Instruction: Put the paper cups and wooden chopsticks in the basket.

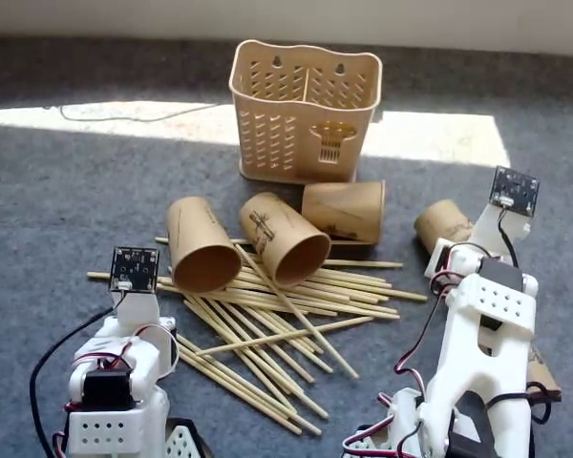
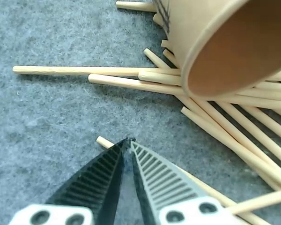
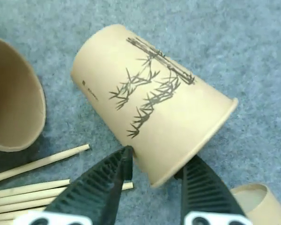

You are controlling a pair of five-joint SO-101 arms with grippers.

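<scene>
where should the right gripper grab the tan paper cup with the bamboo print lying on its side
Probably the rim of the tan bamboo-print paper cup, approached from its open end: it lies on its side, rim between the fingers of the open right gripper.

Basket (image 1: 304, 110) mouth open, clear from above. Three paper cups (image 1: 282, 239) lie across its front; chopsticks (image 1: 267, 320) pile fills middle. Fourth cup (image 1: 444, 224) right of pile. Bare table (image 1: 57, 210) either side of basket: free passage.

One paper cup (image 1: 546, 372) mostly behind the right arm (image 1: 485, 329)
</scene>
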